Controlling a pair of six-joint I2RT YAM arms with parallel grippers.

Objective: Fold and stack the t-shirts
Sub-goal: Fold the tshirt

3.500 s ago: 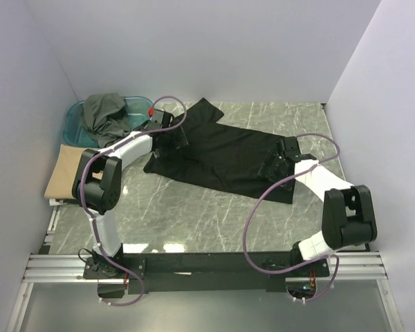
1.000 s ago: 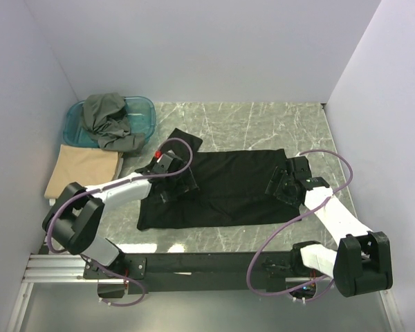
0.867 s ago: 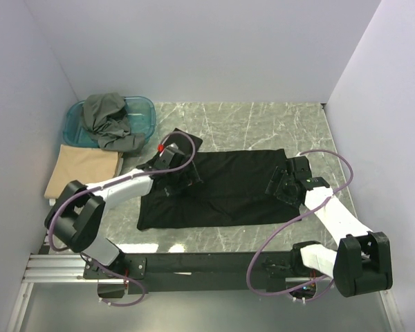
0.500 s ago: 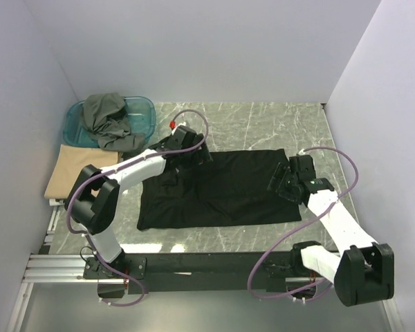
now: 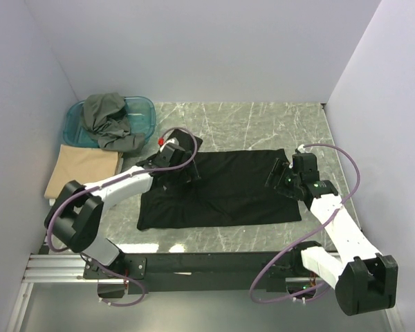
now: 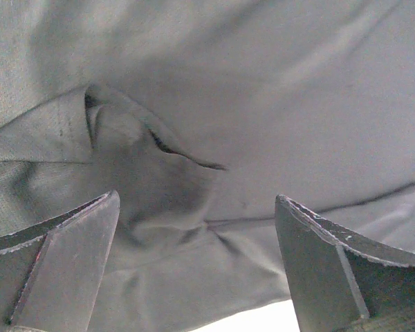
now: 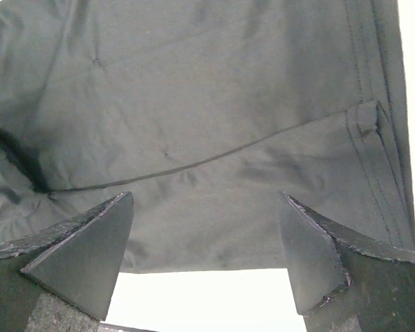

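Marble table (image 5: 263, 124), black t-shirt (image 5: 225, 190) lying half-folded mid-table.
Left gripper (image 5: 182, 174) and right gripper (image 5: 277, 178) hover wide open, empty, over its ends; best to flatten the bunched left sleeve before folding again. Tan t-shirt (image 5: 83, 169) at left edge, olive t-shirt (image 5: 107, 117) in teal tub (image 5: 144, 111), far-left corner.

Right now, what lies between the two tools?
Only the black t-shirt, stretching from the left tool to the right tool; the top view shows it.
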